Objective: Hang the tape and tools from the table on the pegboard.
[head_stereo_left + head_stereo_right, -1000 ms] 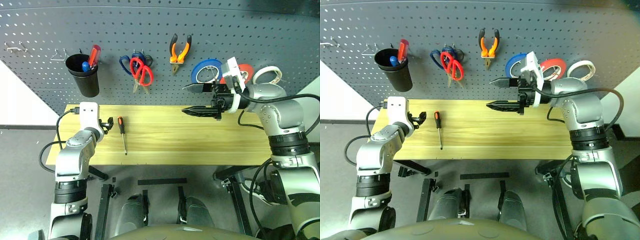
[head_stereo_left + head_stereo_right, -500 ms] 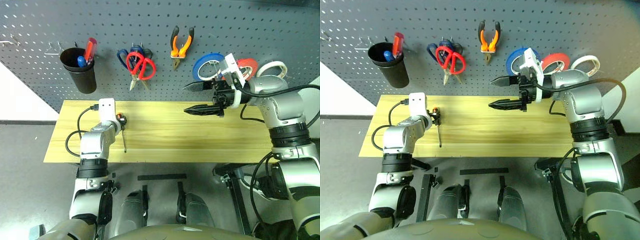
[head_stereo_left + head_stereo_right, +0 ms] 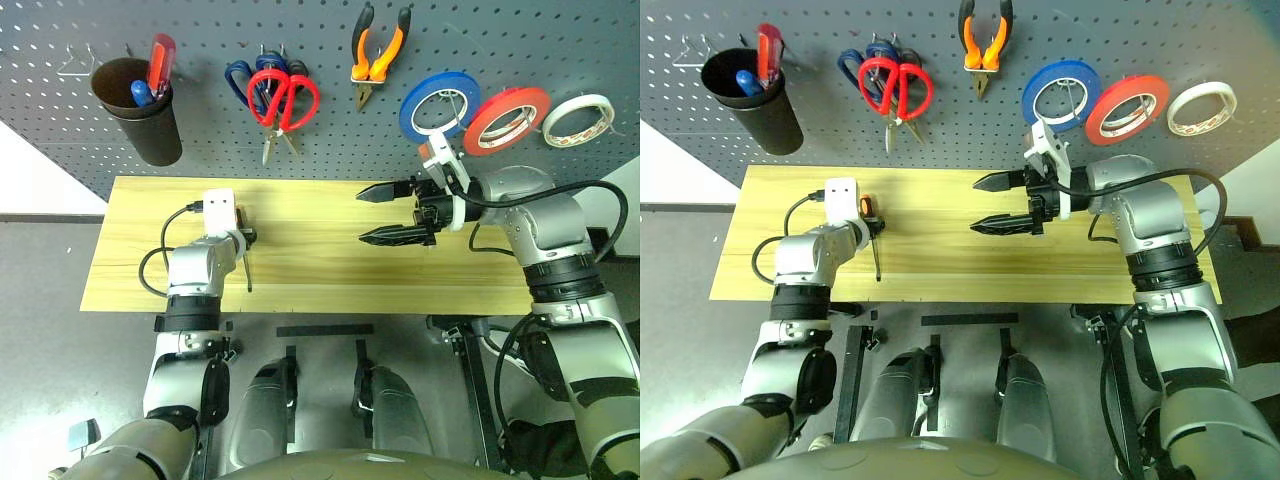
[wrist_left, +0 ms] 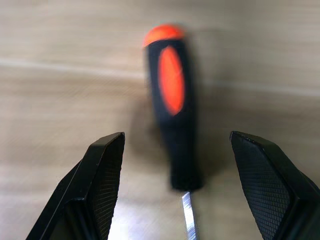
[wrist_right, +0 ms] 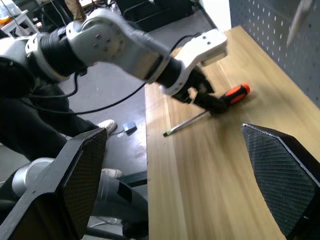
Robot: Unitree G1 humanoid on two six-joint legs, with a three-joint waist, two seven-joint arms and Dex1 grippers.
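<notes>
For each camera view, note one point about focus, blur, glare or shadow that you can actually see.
Left wrist view: the screwdriver handle is soft and out of focus, with a shadow beside it, while the left gripper's fingers look sharper. Right wrist view: the right gripper's fingers sit sharp in the foreground; the table shows a pale sheen. Eye views: evenly lit, the pegboard darker toward its lower edge.

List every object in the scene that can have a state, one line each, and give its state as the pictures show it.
Screwdriver: lying flat on the table, not gripped.
Left gripper: open, fingers either side of the handle.
Right gripper: open, empty, above the table.
Red scissors: closed, hanging on the pegboard.
Pliers: hanging.
White tape: hanging.
Black cup: hanging, holding two screwdrivers.
</notes>
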